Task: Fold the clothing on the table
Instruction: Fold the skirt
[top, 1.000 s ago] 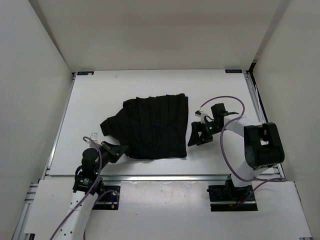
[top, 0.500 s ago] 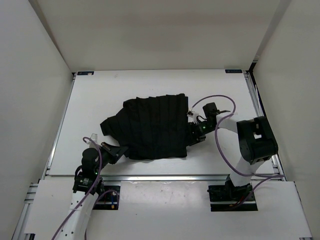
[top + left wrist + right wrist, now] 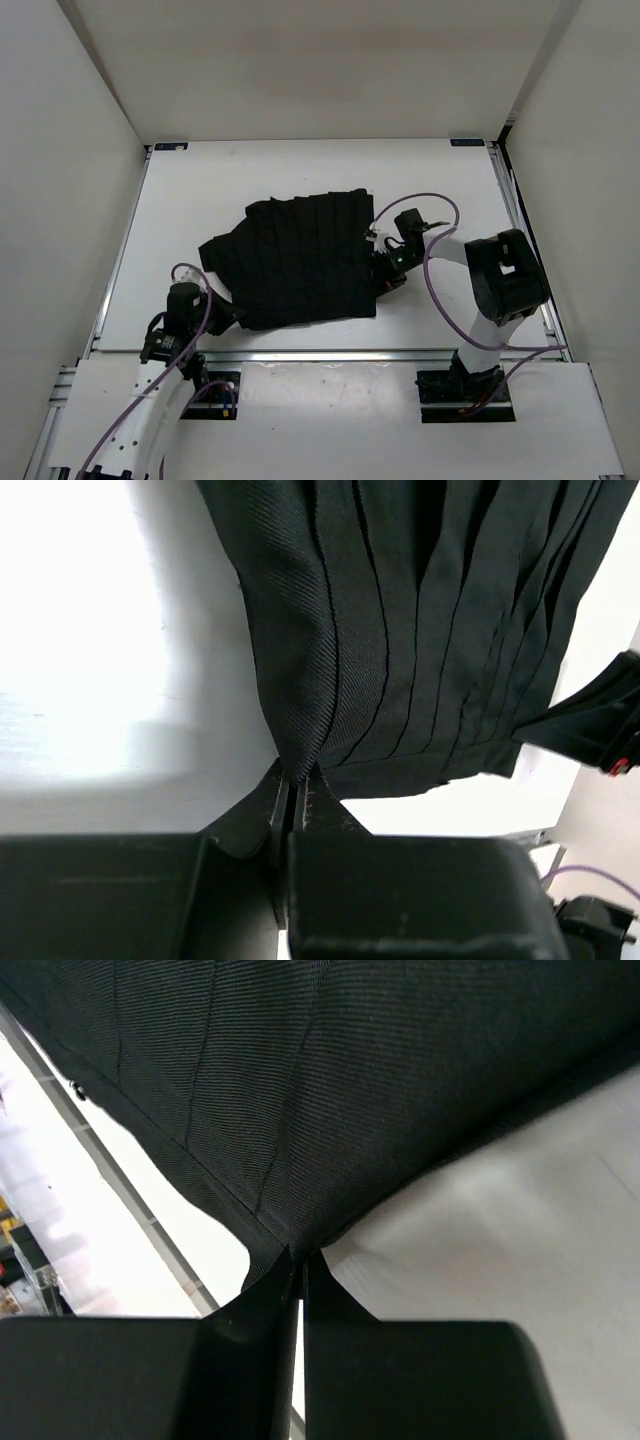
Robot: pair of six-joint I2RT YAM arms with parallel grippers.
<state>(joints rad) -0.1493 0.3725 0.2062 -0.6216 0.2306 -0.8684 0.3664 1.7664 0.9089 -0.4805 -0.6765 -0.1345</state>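
Pinching the clothing [image 3: 300, 265] from both sides, the left jaws are clamped on one hem corner and the right jaws on the opposite edge, probably to lift it into a fold. Between them it spreads black and pleated, mostly flat on the white surface [image 3: 200, 190].

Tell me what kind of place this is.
Probably a robotics lab test cell: a white table edged with aluminium rails, plain white enclosure walls, and a left arm and right arm bolted at its near edge, handling black clothing.
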